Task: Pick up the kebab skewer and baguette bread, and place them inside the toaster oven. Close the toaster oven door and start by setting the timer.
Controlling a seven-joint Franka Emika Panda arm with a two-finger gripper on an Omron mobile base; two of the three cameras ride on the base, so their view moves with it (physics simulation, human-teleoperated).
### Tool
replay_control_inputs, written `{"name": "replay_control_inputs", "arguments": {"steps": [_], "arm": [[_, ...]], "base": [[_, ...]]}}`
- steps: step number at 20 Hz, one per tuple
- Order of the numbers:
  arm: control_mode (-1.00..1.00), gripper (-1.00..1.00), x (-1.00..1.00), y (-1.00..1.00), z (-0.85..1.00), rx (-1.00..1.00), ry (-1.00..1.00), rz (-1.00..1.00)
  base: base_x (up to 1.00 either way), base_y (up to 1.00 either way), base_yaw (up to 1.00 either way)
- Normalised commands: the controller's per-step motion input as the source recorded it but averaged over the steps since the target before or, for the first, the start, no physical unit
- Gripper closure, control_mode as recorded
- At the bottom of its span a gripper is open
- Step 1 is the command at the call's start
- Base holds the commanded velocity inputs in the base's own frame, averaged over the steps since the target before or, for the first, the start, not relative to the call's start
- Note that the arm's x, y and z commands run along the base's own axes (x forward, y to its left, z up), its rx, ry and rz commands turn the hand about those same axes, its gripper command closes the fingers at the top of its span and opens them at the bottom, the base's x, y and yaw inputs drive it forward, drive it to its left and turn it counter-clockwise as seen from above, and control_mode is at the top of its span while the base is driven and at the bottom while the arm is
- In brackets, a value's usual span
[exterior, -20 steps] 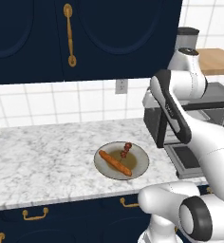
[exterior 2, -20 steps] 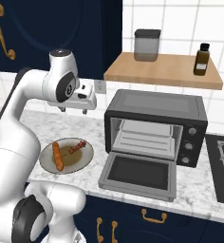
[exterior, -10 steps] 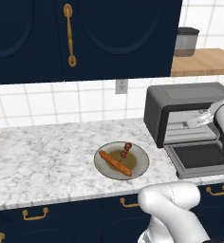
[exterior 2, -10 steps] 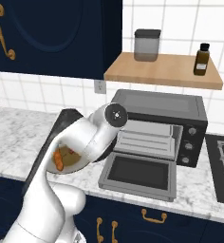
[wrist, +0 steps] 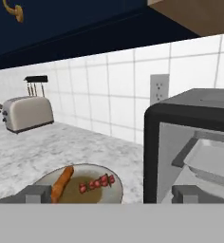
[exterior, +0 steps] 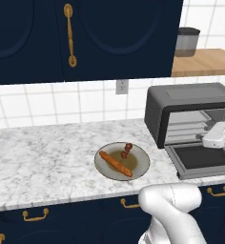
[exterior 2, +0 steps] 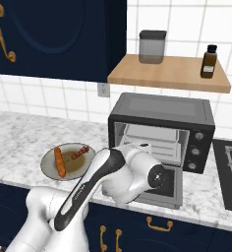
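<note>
Arm swung lower to oven front, pincer (wrist: 111, 193) spread, baguette bread (exterior: 115, 163) & kebab skewer (exterior: 126, 150) unmoved on plate (exterior: 142, 162)

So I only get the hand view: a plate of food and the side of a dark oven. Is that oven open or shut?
Observer: Open. The toaster oven door lies folded down flat in front of the toaster oven.
Operator: Does it have any controls?
Observer: Yes, three pale knobs run down the right side of its front.
Operator: And is anything above it?
Observer: A wooden shelf on the wall, with a grey canister and a dark bottle standing on it.
</note>
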Motion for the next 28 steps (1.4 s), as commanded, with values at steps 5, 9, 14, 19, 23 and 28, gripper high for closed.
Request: {"name": "replay_control_inputs", "arguments": {"steps": [5, 9, 14, 19, 23, 28], "arm": [[-1.0, -1.0, 0.5, -0.62, -0.01, 0.17, -0.16, 0.01], [-1.0, -1.0, 0.73, -0.43, -0.16, 0.11, -0.04, 0.0], [-1.0, -1.0, 0.64, -0.19, -0.32, 0.04, -0.06, -0.03], [-1.0, -1.0, 0.54, -0.26, -0.31, 0.0, -0.08, -0.07], [-1.0, -1.0, 0.38, -0.26, -0.14, 0.0, -0.02, -0.06], [-1.0, -1.0, 0.46, -0.18, -0.13, 0.0, -0.01, -0.06]], "base": [[0.0, 0.0, 0.0], [0.0, 0.0, 0.0], [0.0, 0.0, 0.0], [0.0, 0.0, 0.0], [0.0, 0.0, 0.0], [0.0, 0.0, 0.0]]}}
